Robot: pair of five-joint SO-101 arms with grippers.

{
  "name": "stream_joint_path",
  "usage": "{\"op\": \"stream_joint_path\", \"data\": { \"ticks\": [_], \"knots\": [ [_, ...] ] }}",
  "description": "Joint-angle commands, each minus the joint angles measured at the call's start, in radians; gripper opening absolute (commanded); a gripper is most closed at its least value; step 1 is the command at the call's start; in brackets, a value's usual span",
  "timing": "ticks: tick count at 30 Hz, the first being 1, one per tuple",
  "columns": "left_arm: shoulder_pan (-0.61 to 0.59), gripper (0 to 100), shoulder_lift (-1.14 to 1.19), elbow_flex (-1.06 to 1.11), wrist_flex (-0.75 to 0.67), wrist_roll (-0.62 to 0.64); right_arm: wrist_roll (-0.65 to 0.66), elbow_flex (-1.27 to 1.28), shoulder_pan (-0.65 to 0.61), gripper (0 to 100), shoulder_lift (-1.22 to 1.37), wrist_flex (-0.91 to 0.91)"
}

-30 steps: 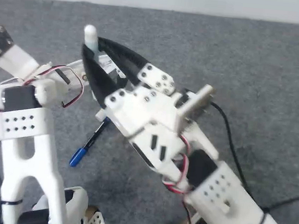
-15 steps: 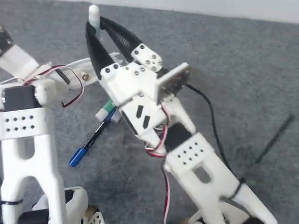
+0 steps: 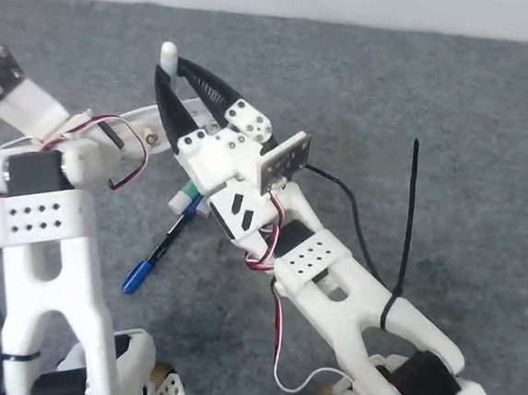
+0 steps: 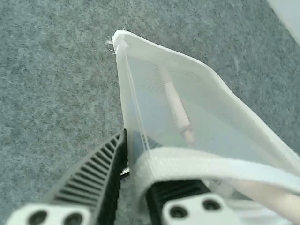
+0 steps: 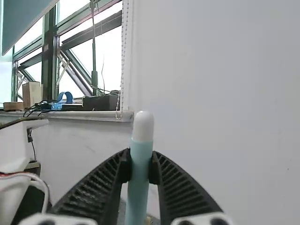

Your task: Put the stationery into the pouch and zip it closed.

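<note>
My left gripper point(image 4: 136, 157) pinches the rim of the mesh pouch point(image 4: 201, 101), with a pale pen point(image 4: 177, 108) inside. A blue pen point(image 3: 152, 257) and a green-capped marker point(image 3: 187, 195) lie on the carpet point(image 3: 476, 105) between the arms. My right gripper point(image 5: 140, 164) clamps a white-capped pen point(image 5: 142, 136) upright.

White plastic arms point(image 3: 348, 297), black ribbed claw fingers point(image 5: 101, 187), red-and-white wires point(image 3: 128, 163), a black cable point(image 3: 408, 219), perforated brackets point(image 3: 36, 216)

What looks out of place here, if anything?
The right hand grips a white-capped pen pointing upward, away from the pouch held by the left hand; a blue pen lies outside on the grey surface.
</note>
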Motion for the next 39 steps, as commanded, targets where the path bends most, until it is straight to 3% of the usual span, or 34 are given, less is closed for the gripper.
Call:
{"op": "stream_joint_path", "data": {
  "ticks": [1, 8, 17, 34, 39],
  "knots": [
    [0.002, 1, -0.014, -0.058, -0.041, 0.003, 0.014, 0.02, 0.007, 0.6, -0.016, -0.031],
    [0.002, 1, -0.014, -0.059, -0.043, 0.003, 0.02, 0.123, -0.027, 0.6, -0.093, -0.022],
    [0.002, 1, -0.014, -0.059, -0.043, 0.003, 0.221, 0.334, -0.131, 0.6, -0.266, 0.025],
    [0.002, 1, -0.014, -0.058, -0.043, 0.003, 0.229, 0.377, -0.11, 1.0, -0.274, 0.096],
    [0.002, 1, -0.012, -0.056, -0.043, 0.003, 0.25, 0.377, -0.11, 18.4, -0.285, 0.162]
  ]
}}
